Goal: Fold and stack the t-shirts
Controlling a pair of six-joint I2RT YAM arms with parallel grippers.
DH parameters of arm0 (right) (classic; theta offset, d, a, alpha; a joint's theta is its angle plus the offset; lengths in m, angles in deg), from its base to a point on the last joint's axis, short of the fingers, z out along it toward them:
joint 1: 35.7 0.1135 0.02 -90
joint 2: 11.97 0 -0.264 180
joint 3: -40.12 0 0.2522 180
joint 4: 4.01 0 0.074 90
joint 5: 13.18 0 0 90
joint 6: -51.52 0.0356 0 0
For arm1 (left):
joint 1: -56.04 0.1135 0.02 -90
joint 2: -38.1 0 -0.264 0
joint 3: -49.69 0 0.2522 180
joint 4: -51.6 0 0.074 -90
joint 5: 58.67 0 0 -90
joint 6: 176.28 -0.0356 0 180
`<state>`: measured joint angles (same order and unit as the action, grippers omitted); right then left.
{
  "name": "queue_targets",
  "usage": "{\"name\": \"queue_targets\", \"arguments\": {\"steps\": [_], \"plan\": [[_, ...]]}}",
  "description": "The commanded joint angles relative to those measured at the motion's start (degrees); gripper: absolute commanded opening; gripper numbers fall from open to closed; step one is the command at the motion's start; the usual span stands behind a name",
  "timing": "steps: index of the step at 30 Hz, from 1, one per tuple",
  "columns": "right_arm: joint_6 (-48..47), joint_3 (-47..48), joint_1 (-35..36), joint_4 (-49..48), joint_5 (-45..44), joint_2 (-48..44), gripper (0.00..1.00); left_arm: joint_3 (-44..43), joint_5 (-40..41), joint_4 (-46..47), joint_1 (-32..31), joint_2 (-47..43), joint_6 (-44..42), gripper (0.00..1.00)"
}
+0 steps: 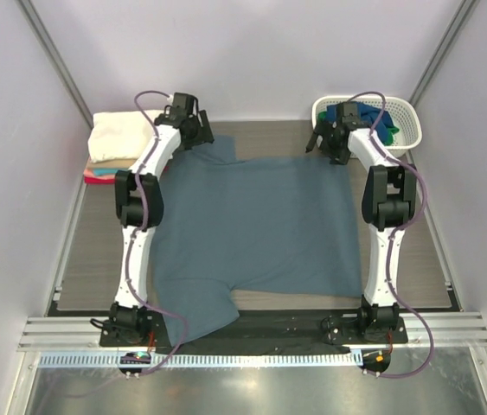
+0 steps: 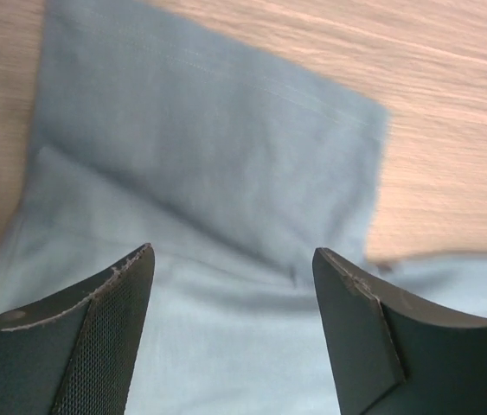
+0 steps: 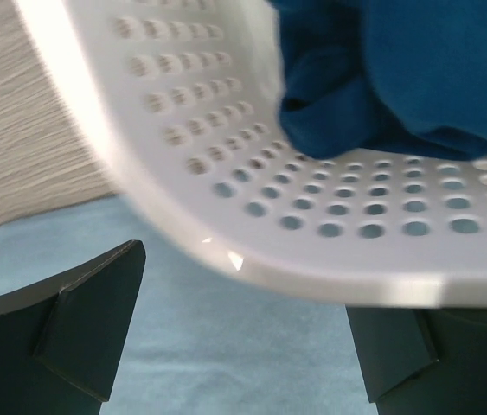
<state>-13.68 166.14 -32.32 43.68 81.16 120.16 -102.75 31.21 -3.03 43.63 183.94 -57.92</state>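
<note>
A slate grey-blue t-shirt (image 1: pixel 252 225) lies spread flat on the table, with one sleeve at the far left and one hanging at the near left. My left gripper (image 1: pixel 198 131) is open and empty just above the far-left sleeve (image 2: pixel 208 147), fingers either side of the cloth (image 2: pixel 233 259). My right gripper (image 1: pixel 325 143) is open and empty over the shirt's far-right corner (image 3: pixel 226 346), right against the basket. A folded cream t-shirt (image 1: pixel 120 137) lies on top of teal and red ones (image 1: pixel 100 175) at the far left. Dark blue (image 1: pixel 360 112) and green (image 1: pixel 390 134) shirts lie in the basket.
The white perforated basket (image 1: pixel 412 112) stands at the far right corner. Its rim (image 3: pixel 252 173) fills the right wrist view just above the fingers, with a dark blue shirt (image 3: pixel 399 69) inside. Bare wooden table (image 2: pixel 451 104) shows beyond the sleeve.
</note>
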Motion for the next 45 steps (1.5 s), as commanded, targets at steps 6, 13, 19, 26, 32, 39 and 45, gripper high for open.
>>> {"name": "queue_targets", "arguments": {"steps": [6, 13, 19, 26, 32, 39, 45], "plan": [[-2.47, -12.31, 1.19, -3.26, 6.3, -20.15, 1.0, 33.69, 2.66, 3.59, -2.97, -37.96, 2.31, 0.75], [-0.9, -37.01, 6.9, -3.26, 0.24, -36.67, 1.0, 67.59, 7.23, 5.09, -5.96, -60.83, 4.94, 0.75], [1.04, -52.84, 7.52, -4.58, -1.79, -43.63, 1.0, 86.36, 7.85, 7.02, -8.07, -70.69, 10.48, 0.75], [2.01, -53.39, 7.35, -5.98, -6.44, -36.35, 1.0, 90.34, 8.56, 10.19, -8.43, -64.64, 11.11, 0.74], [1.57, -44.7, 3.41, -5.98, -7.51, -22.99, 1.0, 81.73, 10.67, 11.16, -6.77, -48.66, 6.63, 0.74], [0.87, -29.76, -1.53, -2.83, -6.45, -12.44, 0.99, 62.7, 8.99, 8.1, -2.1, -33.79, 5.05, 0.71], [-0.1, -27.18, -1.44, 0.08, -5.13, -17.94, 0.99, 53.14, 8.9, 1.05, -3.59, -36.65, 3.63, 0.71]]}}
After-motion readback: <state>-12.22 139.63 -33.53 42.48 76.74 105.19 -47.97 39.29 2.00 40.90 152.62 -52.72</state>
